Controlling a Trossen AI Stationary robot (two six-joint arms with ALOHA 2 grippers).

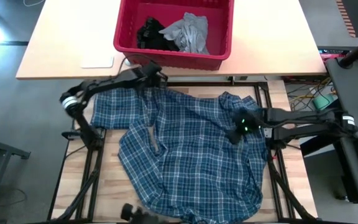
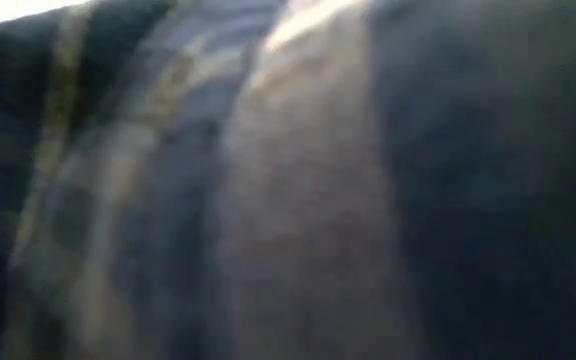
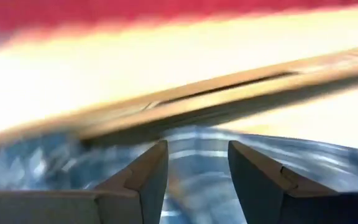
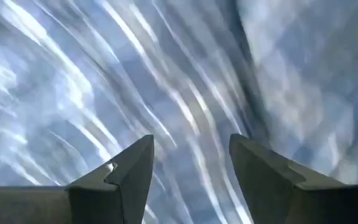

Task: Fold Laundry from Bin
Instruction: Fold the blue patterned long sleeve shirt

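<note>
Soft blue-and-white plaid cloth shirt (image 1: 191, 155) is lying matt on pale wood-grain table (image 1: 79, 168); red, seemingly smooth plastic bin (image 1: 173, 58) is gleaming slightly.

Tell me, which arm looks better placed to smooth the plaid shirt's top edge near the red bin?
Probably the left. The left end effector sits at the plaid shirt's far edge beside the bin; the right end effector is over the shirt's middle-right.
</note>
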